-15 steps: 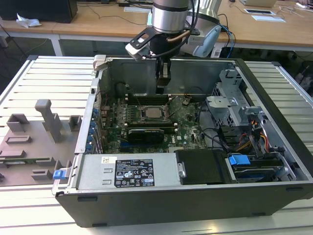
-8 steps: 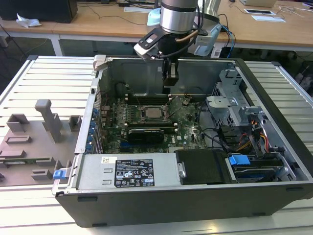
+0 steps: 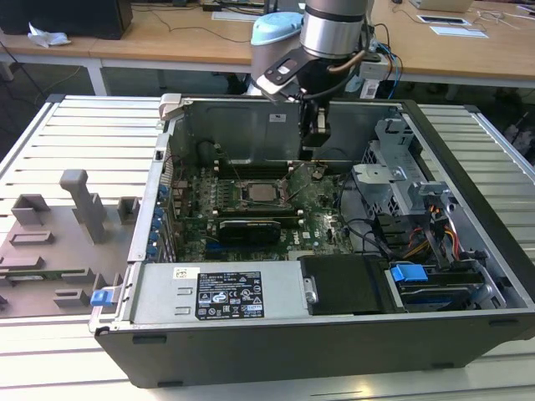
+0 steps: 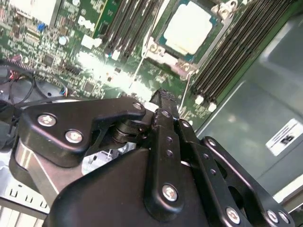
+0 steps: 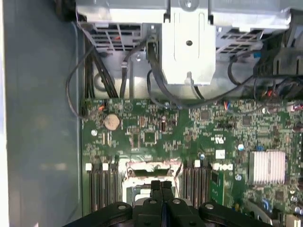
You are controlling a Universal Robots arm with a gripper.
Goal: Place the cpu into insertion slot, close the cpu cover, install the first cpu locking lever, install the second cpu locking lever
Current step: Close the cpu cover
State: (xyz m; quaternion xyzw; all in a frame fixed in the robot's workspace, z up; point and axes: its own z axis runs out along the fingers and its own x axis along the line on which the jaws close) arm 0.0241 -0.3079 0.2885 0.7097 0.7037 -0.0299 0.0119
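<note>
Grey steel computer case (image 3: 276,351), side panel off, lies on a slatted metal table (image 3: 67,134) in the exterior view. On its green circuit board (image 3: 318,221), the flat square silver-grey cpu (image 3: 258,192) sits in the square black insertion slot (image 3: 282,196). A silver robot arm (image 3: 334,29) stands over the case's far side. Its black two-finger gripper (image 3: 316,149) hangs above the board, near the slot and toward the exterior view's right of it, touching nothing. A white-and-black label (image 3: 227,294) covers the silver power supply (image 3: 159,288), and a white sticker (image 3: 276,117) sits on the inner wall; their print cannot be made out. Grey plastic fixtures (image 3: 75,209) stand at the exterior view's left.

In the second wrist view, the gripper (image 4: 165,100) has its fingers pressed together, holding nothing. Beyond it lies the cpu (image 4: 189,28), with the thin silver metal cpu cover (image 4: 163,56) showing at its edges, between long black memory slots (image 4: 236,52). A white wall label (image 4: 286,135) is unreadable.

In the first wrist view, the closed fingertips (image 5: 155,189) hover above the board, which carries a ribbed silver heat sink (image 5: 267,165) and a round coin battery (image 5: 111,122).
</note>
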